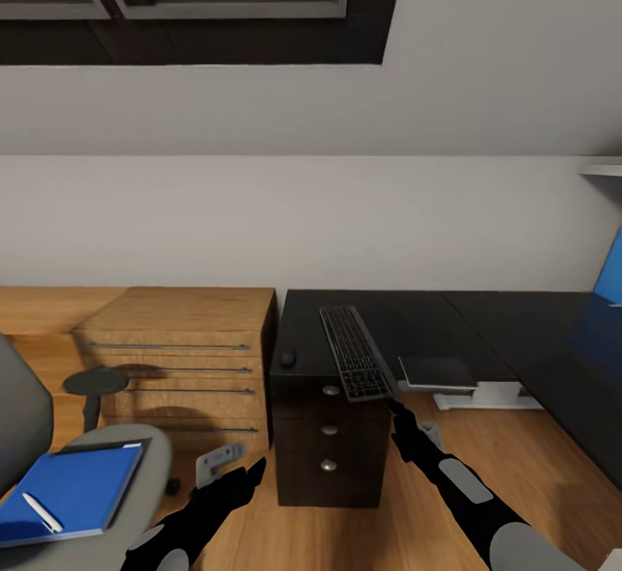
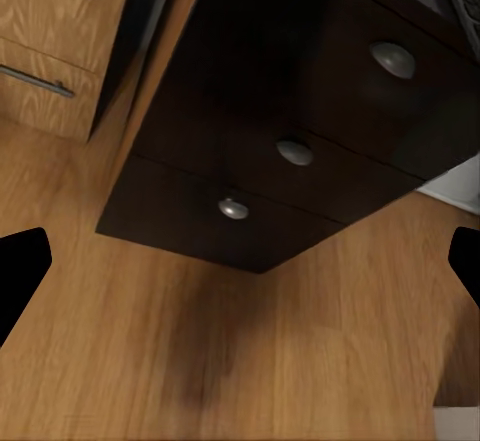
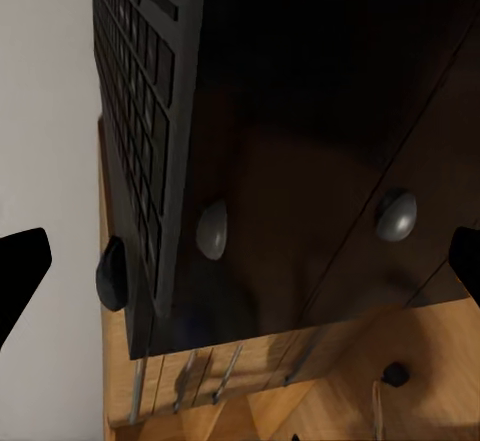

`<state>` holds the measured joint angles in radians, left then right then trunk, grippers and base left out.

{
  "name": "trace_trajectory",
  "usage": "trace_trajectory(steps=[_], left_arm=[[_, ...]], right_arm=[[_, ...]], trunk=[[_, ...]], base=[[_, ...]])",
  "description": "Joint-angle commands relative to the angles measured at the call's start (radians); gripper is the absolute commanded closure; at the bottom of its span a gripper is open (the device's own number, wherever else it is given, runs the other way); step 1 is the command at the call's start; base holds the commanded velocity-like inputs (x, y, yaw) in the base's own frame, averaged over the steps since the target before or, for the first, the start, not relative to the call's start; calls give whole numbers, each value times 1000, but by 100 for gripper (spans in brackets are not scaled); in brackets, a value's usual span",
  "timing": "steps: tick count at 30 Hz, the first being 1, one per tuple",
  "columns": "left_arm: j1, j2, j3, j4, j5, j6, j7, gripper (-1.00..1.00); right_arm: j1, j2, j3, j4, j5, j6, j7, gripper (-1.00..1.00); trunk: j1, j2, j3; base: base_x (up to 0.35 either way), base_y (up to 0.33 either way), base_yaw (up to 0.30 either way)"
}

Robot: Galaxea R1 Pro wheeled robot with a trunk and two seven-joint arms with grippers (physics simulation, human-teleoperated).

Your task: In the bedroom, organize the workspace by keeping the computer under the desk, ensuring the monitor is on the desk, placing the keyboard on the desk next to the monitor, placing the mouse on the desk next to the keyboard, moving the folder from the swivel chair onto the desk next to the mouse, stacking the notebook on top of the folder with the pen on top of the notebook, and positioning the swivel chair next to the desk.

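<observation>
On the swivel chair (image 1: 52, 459) one blue folder (image 1: 73, 489) is lying with one pen (image 1: 39, 512) on it. The left gripper (image 1: 246, 476) is hanging released. One mouse (image 1: 288, 358) is sitting on the desk (image 1: 484, 316). One keyboard (image 1: 356, 352) is overhanging the edge; the right gripper (image 1: 396, 411), fingers spread, could be knocking it off.

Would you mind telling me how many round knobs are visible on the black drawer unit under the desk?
3, stacked vertically on the drawer unit front: top knob just under the keyboard overhang, middle knob below it, bottom knob nearest the floor. None appear hidden.
</observation>
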<state>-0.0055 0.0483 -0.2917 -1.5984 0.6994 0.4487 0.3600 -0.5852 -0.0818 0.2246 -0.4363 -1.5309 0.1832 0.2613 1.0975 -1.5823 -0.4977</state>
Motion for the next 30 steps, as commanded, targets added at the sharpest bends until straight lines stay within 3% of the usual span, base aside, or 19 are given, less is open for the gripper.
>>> trace_trajectory(steps=[1,30], left_arm=[[-1,1,-2,-2,10,1,10,-100],[-1,1,-3,-2,13,1,10,-100]], right_arm=[[-1,-1,5,1,-9,1,3,-100],[-1,-1,5,1,-9,1,2,-100]], trunk=[[0,0,-1],[0,0,-1]], base=[[210,0,0],[82,10,0]])
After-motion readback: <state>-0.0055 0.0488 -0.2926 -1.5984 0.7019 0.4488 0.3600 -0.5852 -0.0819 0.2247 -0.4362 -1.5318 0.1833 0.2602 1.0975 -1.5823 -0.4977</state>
